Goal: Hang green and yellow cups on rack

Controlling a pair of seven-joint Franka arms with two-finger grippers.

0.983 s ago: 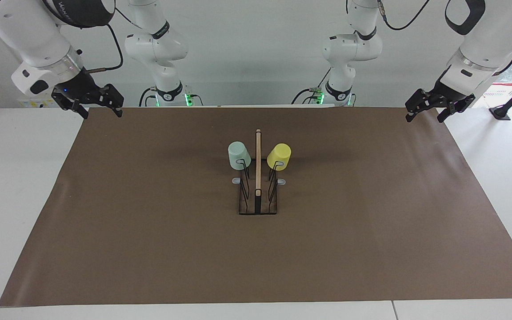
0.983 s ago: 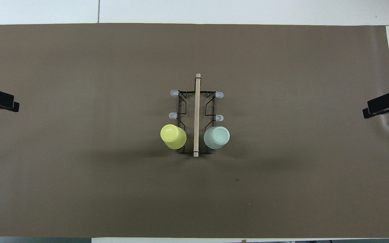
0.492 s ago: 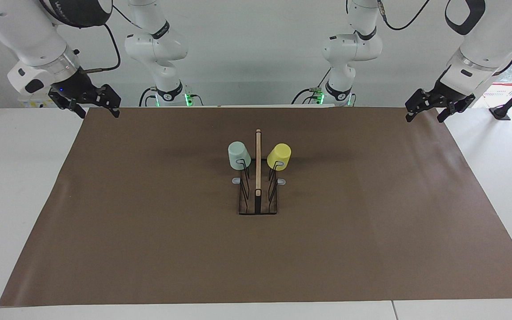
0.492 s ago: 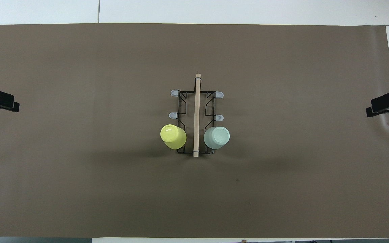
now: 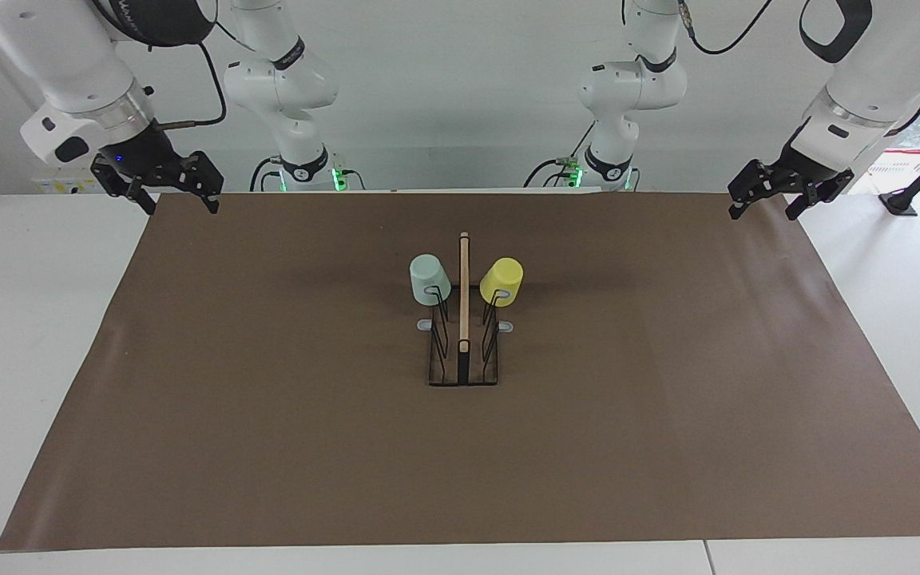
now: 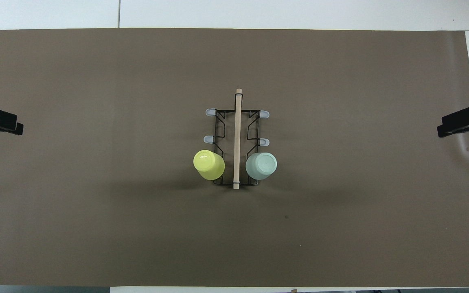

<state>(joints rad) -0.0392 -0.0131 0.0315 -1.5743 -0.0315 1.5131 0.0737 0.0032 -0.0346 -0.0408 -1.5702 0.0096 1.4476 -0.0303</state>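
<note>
The rack stands at the middle of the brown mat, well clear of every edge. The green cup and yellow cup each sit mouth-down over a prong at the end of the rack nearer the robots, one on either side of the wooden bar: green toward the right arm's end, yellow toward the left arm's. Both tilt outward, and neither touches the bar or the mat. Four prong tips remain bare.

The right gripper hangs above the mat near the middle of the short edge at its own end, fingers apart and empty. The left gripper hangs above the matching spot at its end, also spread and holding nothing.

Judgement: both cups are hung, so the work appears complete. The step in hand is parking. It is best done by keeping both arms high and at the mat's ends, away from the rack, since any brush against the light wire stand could tip a cup off its prong.
</note>
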